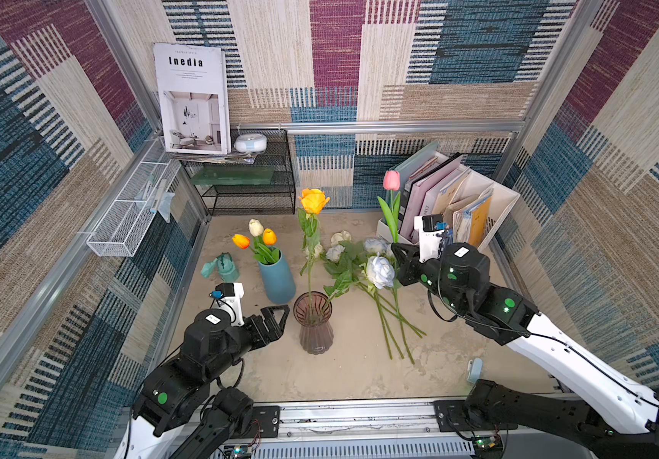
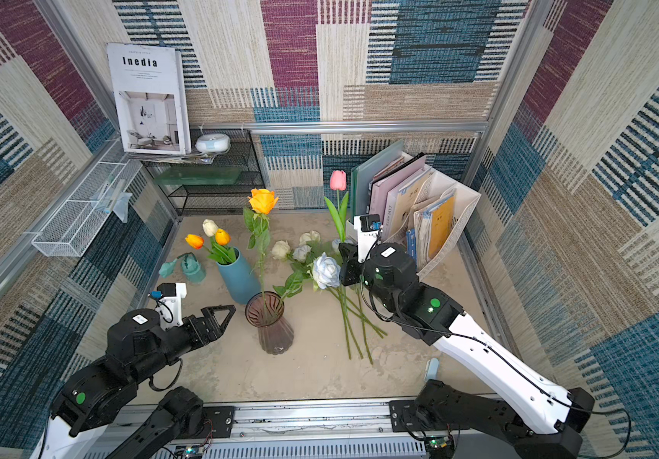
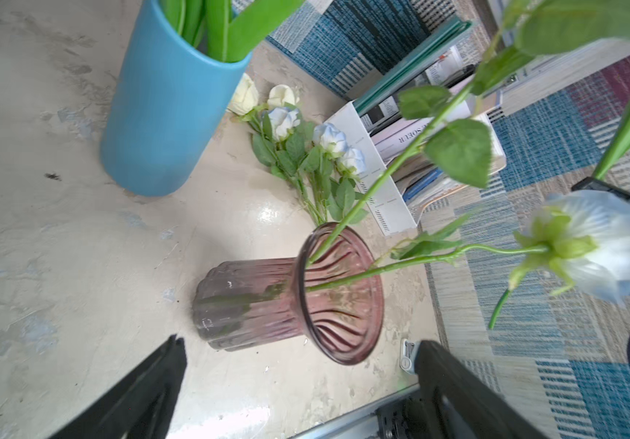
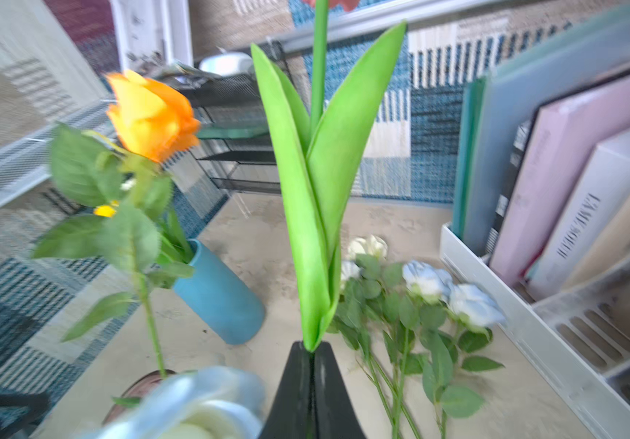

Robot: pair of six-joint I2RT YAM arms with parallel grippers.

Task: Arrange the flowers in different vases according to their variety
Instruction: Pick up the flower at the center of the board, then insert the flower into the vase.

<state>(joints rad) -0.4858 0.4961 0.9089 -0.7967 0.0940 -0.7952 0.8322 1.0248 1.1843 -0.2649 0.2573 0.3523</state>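
My right gripper (image 4: 313, 346) is shut on the green stem of a pink tulip (image 1: 391, 179), holding it upright just in front of the white file rack. Close to the left of the purple ribbed vase (image 1: 314, 322), my left gripper (image 1: 280, 322) stands open and holds nothing; the wrist view shows its fingers (image 3: 442, 380) wide apart. In that vase are an orange rose (image 1: 313, 200) and a pale-blue rose (image 3: 602, 243) that leans out to the right. The blue vase (image 1: 278, 278) holds three tulips (image 1: 256, 227). Several pale roses (image 1: 338, 248) lie on the table beside my right gripper.
A teal watering can (image 1: 222, 268) sits left of the blue vase. A white file rack with books (image 1: 459, 206) fills the back right. At the back left are a black wire shelf (image 1: 248, 179) and a white mesh basket (image 1: 129, 214) on the wall.
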